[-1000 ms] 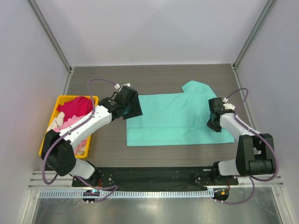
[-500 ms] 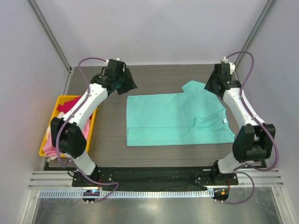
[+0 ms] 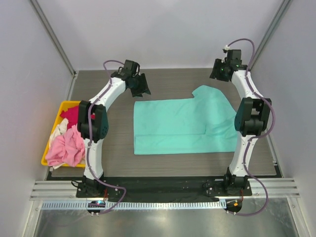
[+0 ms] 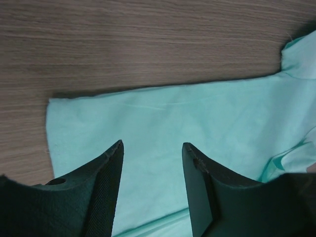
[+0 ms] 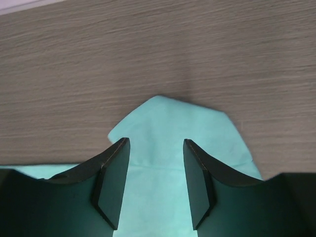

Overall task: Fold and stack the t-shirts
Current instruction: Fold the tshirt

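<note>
Spread out but rumpled at its right side on woodgrain table [image 3: 168, 84], soft teal t-shirt [image 3: 182, 126]; left tool [image 4: 152, 148] and right tool [image 5: 156, 143] both agape, empty.

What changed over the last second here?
Both arms swung out to the far edge of the table: left gripper off the far-left corner of the teal t-shirt, right gripper off its right side, jaws opening. The shirt stayed spread out; yellow bin unmoved.

"What were the arms like?"

"The left arm [image 3: 111, 91] and the right arm [image 3: 246, 85] both had white shells on their links and black joints between. Their bases were black too."

"Any cables?"

"A purple cable [image 3: 240, 40] ran along each one."

"And the jaws?"

"Matte black and wedge-shaped. One left pad [image 4: 101, 207] was finely meshed."
</note>
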Motion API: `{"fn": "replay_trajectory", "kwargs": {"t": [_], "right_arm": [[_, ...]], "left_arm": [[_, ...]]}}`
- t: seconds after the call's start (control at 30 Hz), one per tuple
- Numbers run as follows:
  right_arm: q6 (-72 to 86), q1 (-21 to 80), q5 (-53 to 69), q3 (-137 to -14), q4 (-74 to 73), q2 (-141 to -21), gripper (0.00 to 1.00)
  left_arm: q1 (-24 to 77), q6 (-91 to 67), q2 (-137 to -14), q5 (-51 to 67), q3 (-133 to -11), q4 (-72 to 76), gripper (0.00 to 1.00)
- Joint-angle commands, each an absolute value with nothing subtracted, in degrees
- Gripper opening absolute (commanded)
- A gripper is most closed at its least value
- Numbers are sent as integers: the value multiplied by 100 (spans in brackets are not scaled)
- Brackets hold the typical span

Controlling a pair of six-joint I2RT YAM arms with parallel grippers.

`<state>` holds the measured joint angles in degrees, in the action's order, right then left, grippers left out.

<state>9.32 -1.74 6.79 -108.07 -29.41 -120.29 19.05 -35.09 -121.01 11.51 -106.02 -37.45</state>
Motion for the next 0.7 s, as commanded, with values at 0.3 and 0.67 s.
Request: {"fn": "replay_trajectory", "kwargs": {"t": [0.3,0.67], "right_arm": [[220,-835,1794,-13086,-3849,-14035,57],[-122,-879,2750,-13298,-3727,-14704,57]], "left_arm": [[1608,-2839,-13350,571,-11513,-4421,52],[1600,-2619,-13667,958,-11575,-4192,50]]}}
